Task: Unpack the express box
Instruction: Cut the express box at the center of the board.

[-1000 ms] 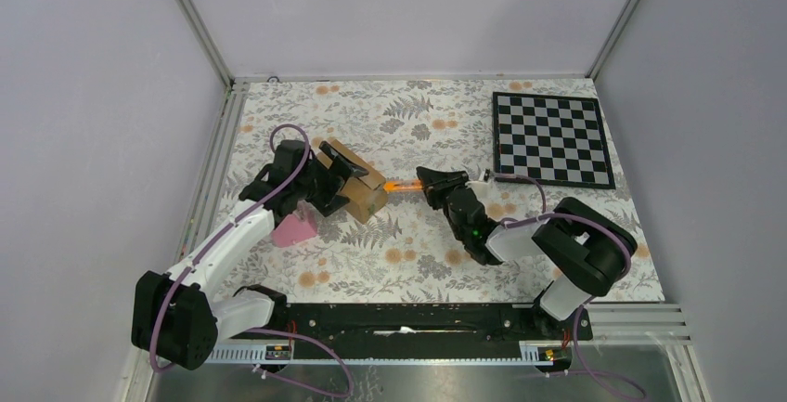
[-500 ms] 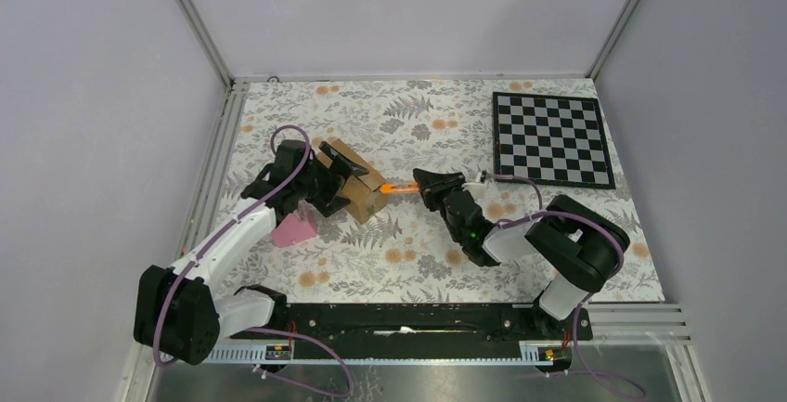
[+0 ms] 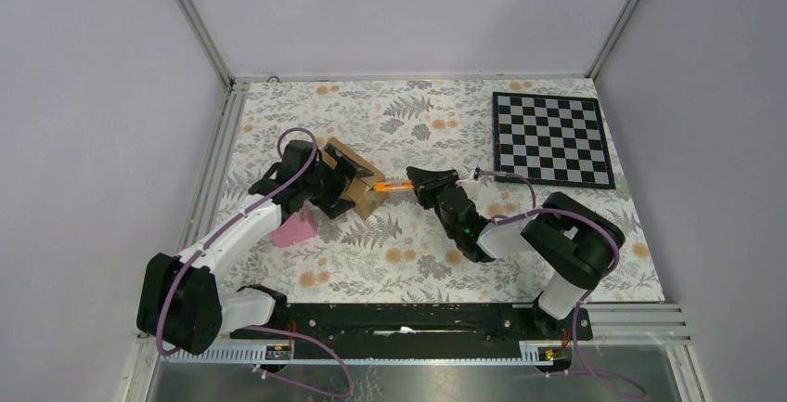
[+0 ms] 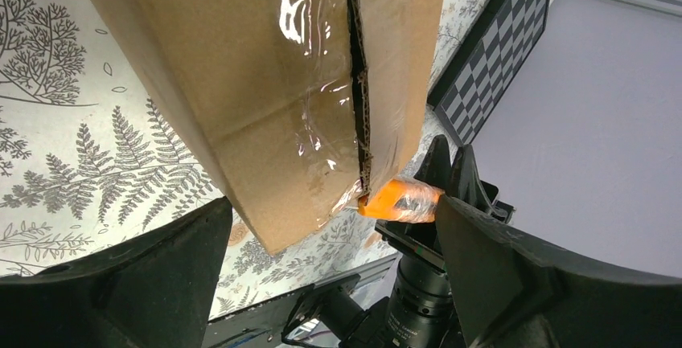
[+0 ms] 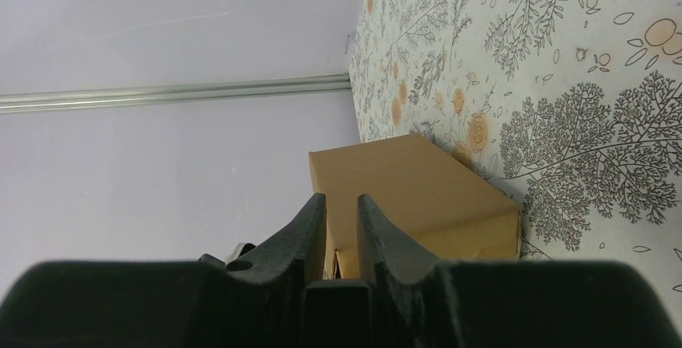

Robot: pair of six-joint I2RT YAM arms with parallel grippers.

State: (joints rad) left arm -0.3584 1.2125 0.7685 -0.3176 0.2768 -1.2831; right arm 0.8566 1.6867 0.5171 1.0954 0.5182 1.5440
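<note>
**Cutter tip at the box seam**

The left claw is spread wide and grips the express box by its sides, on the left half of the worktop. The right claw, nearly closed, pinches the orange cutter, whose tip touches the right end of the taped seam. A pink wedge lies near-left of the box, and a checkerboard sits far right.

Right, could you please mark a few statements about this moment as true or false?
1. The right tool holds the orange cutter against the express box's taped seam. True.
2. The box sits between the left tool's fingers. True.
3. The box is already open. False: it is shut, with clear tape over its seam.
4. The pink wedge lies on top of the box. False: it lies on the floral cloth beside the left arm.
</note>
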